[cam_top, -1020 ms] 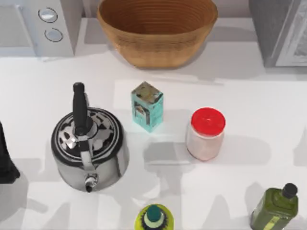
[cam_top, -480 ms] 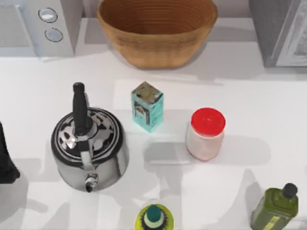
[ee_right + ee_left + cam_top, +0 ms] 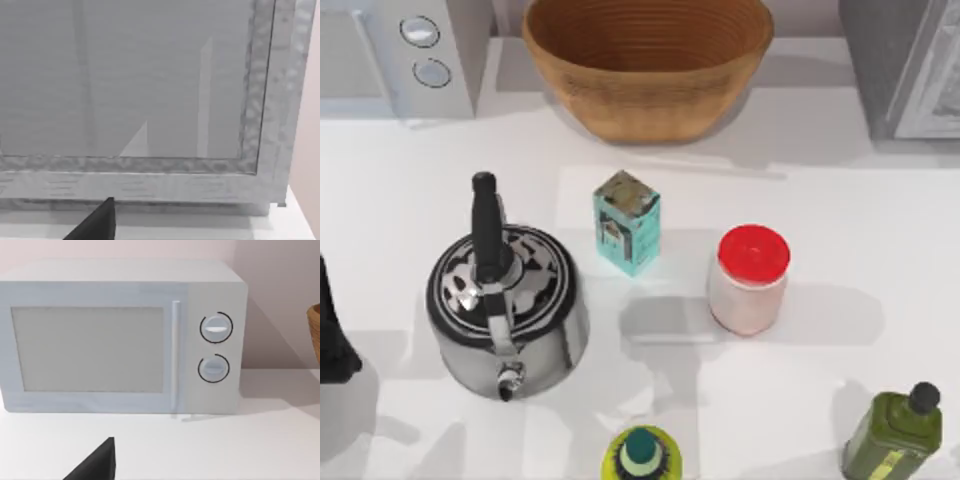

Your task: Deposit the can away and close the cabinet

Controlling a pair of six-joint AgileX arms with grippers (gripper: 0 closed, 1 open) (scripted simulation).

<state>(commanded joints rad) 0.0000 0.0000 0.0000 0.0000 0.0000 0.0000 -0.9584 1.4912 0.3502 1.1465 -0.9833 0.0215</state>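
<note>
Top view shows my jar (image 3: 749, 280), kettle (image 3: 507, 305) and carton (image 3: 627, 222) unmoved since earlier; jaw state I cannot tell.

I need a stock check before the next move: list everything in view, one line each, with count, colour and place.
microwave: 1, pale grey-white, two round dials, back left corner.
basket: 1, woven tan, back centre.
cabinet: 1, grey, back right corner.
kettle: 1, silver with black handle, front left.
carton: 1, teal, centre.
jar: 1, whitish with red lid, right of the carton.
oil bottle: 1, olive green with black cap, front right.
yellow-green bottle: 1, teal cap, front edge, centre.
table: 1, white.
left arm: black, at the left edge.
</note>
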